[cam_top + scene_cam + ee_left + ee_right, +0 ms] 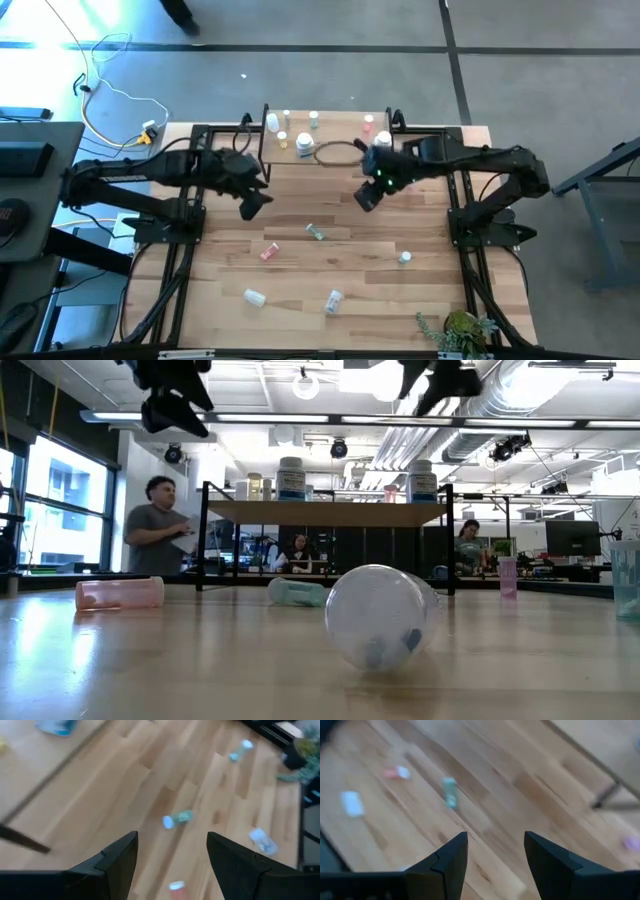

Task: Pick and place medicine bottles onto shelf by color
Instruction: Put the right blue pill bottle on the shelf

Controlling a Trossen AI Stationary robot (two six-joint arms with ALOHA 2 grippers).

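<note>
A: Where was the green bottle (315, 232)?

B: Lying on the table, between both arms. Your left gripper (252, 205) hung empty, jaws wide; you needed to descend squarely over it.

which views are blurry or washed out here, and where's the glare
Both wrist views are smeared: the green bottle and tabletop look soft. Low view: the near clear bottle looms large; ceiling lights glare. High view: bright patch at top left on the floor.
</note>
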